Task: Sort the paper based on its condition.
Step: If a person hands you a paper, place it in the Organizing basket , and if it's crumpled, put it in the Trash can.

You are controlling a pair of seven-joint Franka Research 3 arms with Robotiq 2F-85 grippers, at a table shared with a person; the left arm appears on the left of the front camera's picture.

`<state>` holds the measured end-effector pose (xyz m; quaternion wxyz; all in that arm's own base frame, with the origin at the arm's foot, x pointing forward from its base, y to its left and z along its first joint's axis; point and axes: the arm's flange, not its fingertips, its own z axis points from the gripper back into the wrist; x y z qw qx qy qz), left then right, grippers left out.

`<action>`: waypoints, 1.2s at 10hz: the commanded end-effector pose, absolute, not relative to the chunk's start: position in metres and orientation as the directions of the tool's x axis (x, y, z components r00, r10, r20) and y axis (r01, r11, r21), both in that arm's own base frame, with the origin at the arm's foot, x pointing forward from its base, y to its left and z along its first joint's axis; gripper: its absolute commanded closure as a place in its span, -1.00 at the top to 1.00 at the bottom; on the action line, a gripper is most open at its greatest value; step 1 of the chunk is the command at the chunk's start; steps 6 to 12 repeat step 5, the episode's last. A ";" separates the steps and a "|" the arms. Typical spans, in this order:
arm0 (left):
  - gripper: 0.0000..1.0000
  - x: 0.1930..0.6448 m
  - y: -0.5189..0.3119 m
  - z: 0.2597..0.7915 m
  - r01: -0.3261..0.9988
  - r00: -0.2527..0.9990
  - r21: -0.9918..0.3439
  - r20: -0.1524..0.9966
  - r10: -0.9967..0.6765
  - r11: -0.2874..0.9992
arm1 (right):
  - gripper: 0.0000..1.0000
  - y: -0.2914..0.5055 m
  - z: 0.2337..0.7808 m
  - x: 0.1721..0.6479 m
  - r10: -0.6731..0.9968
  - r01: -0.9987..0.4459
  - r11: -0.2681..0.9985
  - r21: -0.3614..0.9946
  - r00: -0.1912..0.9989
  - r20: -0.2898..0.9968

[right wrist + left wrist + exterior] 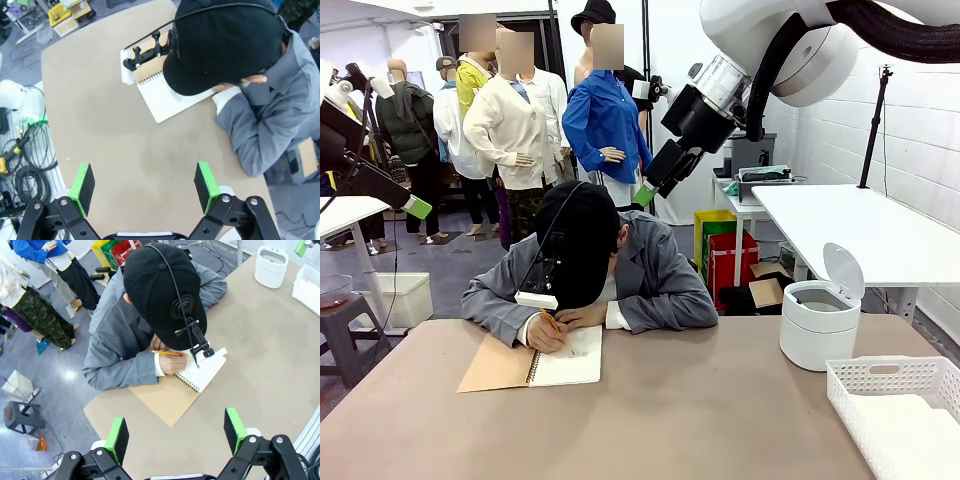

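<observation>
Both grippers hang released high above the table as a person (590,265) writes in the spiral notebook (565,358), nearer the left gripper (175,432) than the right gripper (145,182).

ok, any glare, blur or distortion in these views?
Front: even light, sharp, soft shadow by the bin. Left wrist: wide-angle bend at the edges, notebook sharp, floor shiny. Right wrist: same bend, flat light, table blotchy.

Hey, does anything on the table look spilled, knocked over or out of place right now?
Nothing stands out. The open spiral notebook lies flat under the person's writing hand, and the white round bin stands upright, its lid raised.
</observation>
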<state>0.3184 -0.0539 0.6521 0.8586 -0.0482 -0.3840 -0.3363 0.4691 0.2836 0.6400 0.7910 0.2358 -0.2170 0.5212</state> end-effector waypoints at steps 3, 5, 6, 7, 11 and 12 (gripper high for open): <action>1.00 0.319 -0.053 0.653 0.613 0.478 0.176 0.693 -0.539 0.770 | 1.00 0.282 0.638 0.467 0.717 -0.925 0.351 0.145 0.365 0.594; 1.00 0.319 -0.053 0.653 0.613 0.478 0.176 0.693 -0.539 0.770 | 1.00 0.282 0.638 0.467 0.717 -0.925 0.351 0.145 0.365 0.594; 1.00 0.319 -0.053 0.653 0.613 0.478 0.176 0.693 -0.539 0.770 | 1.00 0.282 0.638 0.467 0.717 -0.925 0.351 0.145 0.365 0.594; 1.00 0.319 -0.053 0.653 0.613 0.478 0.176 0.693 -0.539 0.770 | 1.00 0.282 0.638 0.467 0.717 -0.925 0.351 0.145 0.365 0.594; 1.00 0.319 -0.053 0.653 0.613 0.478 0.176 0.693 -0.539 0.770 | 1.00 0.282 0.638 0.467 0.717 -0.925 0.351 0.145 0.365 0.594; 1.00 0.319 -0.053 0.653 0.613 0.478 0.176 0.693 -0.539 0.770 | 1.00 0.282 0.638 0.467 0.717 -0.925 0.351 0.145 0.365 0.594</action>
